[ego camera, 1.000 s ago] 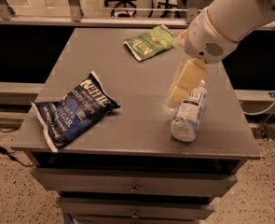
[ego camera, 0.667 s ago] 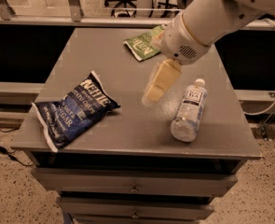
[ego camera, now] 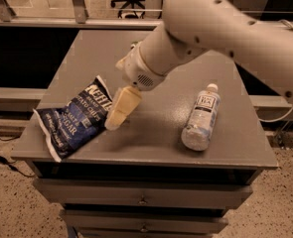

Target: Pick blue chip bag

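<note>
Two of the three things on your table (ego camera: 151, 145): blue bag (ego camera: 76, 120) lies flat at the left front corner. Your gripper (ego camera: 113, 123) hangs at the bag's right edge, open or closed you can't tell. Bottle (ego camera: 200, 117) lies well right.

The hand (ego camera: 113, 122) hangs low over the bench (ego camera: 151, 143), at the camera-right edge of the blue chip bag (ego camera: 75, 119), with nothing standing between them. On the hand's other side, bare bench runs to the water bottle (ego camera: 200, 117), which lies on its side well apart. The arm (ego camera: 195, 33) occupies the space above and behind the hand.
</note>
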You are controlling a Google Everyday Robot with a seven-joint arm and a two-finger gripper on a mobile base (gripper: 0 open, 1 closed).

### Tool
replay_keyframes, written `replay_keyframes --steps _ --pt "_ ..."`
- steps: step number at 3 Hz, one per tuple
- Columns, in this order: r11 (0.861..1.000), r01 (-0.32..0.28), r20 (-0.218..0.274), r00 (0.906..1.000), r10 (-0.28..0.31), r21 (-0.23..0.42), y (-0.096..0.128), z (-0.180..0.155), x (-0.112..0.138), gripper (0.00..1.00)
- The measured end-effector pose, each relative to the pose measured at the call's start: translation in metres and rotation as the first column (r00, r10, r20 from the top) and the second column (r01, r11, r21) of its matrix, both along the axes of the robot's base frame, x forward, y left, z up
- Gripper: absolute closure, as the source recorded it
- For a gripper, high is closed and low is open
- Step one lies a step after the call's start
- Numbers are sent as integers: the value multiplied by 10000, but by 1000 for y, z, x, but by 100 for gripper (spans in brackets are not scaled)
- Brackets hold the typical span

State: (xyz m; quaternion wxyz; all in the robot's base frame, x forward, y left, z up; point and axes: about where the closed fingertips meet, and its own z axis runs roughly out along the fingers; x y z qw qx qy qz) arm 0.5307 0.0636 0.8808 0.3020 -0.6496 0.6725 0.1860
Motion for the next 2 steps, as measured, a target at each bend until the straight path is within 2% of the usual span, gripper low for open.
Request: replay_keyframes --steps 1,2 --pt "9999 -45 -331 9994 50 146 25 -28 3 2" --pt "9991 114 -723 9973 -84 404 40 -47 10 32"
